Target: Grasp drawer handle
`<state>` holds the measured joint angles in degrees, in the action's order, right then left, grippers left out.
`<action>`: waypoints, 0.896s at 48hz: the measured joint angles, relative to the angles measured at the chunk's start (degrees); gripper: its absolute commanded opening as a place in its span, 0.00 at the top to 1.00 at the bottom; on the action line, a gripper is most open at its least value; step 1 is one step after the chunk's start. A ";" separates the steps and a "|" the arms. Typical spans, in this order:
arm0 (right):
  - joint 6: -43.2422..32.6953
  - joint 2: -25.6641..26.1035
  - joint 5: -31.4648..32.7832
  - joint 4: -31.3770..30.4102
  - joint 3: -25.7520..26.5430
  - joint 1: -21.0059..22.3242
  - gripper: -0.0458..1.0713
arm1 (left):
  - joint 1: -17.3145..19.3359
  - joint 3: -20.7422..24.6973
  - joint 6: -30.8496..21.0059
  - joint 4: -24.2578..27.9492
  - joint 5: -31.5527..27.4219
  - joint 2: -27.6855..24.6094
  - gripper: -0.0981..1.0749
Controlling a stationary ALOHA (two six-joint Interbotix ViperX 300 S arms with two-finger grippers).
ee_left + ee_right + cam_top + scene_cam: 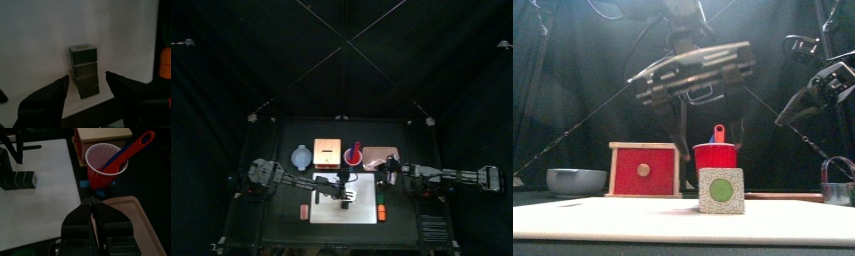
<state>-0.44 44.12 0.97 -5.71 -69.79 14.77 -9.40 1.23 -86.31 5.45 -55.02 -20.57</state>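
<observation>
The drawer is a small wooden box (643, 168) with a red front, standing at the back left of the white mat. Its handle (643, 170) is a pale oval knob in the middle of that front. My left gripper (87, 76) hangs open over the mat, jaws spread either side of a small grey-green block (83, 60), apart from it. In the front view this gripper (694, 72) is high above and to the right of the drawer. My right gripper (95, 208) is shut on nothing, hovering near a red cup (105, 163).
The red cup (716, 155) holds a red and blue utensil and stands right of the drawer. A speckled block with a green oval (720, 190) is in front of it. A grey bowl (576, 181) sits left of the drawer. A tan tray (137, 223) lies under the right arm.
</observation>
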 measured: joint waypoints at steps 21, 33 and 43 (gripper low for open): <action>0.00 0.62 0.09 0.62 0.62 0.00 0.92 | 0.53 -8.44 33.13 0.26 -2.72 12.39 0.13; 0.00 1.58 0.00 2.64 2.37 0.18 0.92 | 0.53 -17.14 55.46 2.72 9.14 17.23 0.14; 0.00 1.76 0.09 4.31 2.55 0.18 0.92 | 0.09 -27.16 70.93 1.93 29.18 25.49 0.14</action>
<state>-0.44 45.88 1.05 -1.41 -67.24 14.94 -9.32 -25.93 -15.38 7.38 -25.84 4.92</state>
